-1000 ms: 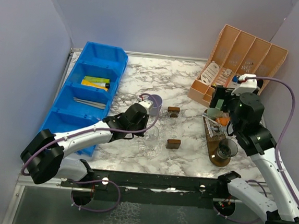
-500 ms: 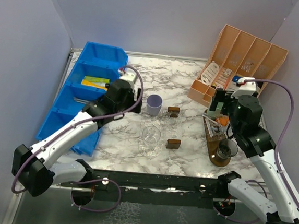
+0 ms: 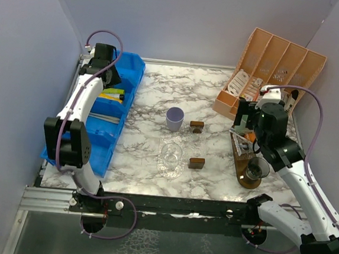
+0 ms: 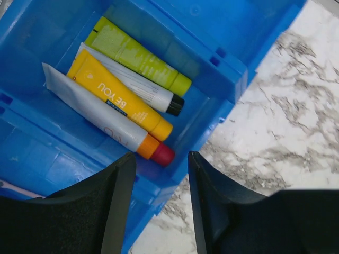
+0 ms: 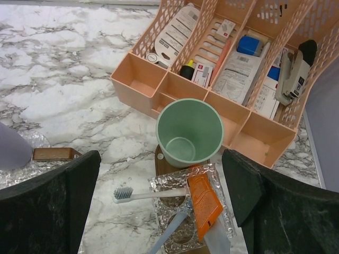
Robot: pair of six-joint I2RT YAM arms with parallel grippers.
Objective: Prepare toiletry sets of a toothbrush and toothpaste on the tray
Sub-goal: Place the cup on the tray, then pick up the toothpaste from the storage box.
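Note:
My left gripper [image 3: 102, 61] hangs open over the blue bin [image 3: 118, 63], nothing between its fingers. Below it lie several toothpaste tubes [image 4: 119, 95]: green, white, yellow and a red-capped one. My right gripper [image 3: 246, 119] stands wide open above the dark wooden tray [image 3: 242, 160]. A mint green cup [image 5: 189, 131] stands empty on the tray's far end. Beside it a clear crinkled cup [image 5: 183, 211] holds an orange tube [image 5: 204, 203] and a white toothbrush [image 5: 153, 194]. A smoky dark cup [image 3: 257, 168] sits at the tray's near end. A lilac cup [image 3: 175, 118] and another clear cup [image 3: 170, 155] stand on the marble.
Thin toothbrushes [image 3: 102, 116] lie in the bin's middle compartment. Two small brown blocks [image 3: 197, 126] [image 3: 196, 162] sit near the loose cups. A peach organizer [image 3: 276, 65] full of stationery leans at the back right, close behind the tray.
My left gripper opened beside the clear cup on the marble and swung back and left to the blue bin. The clear cup stays standing. The right arm barely moved.

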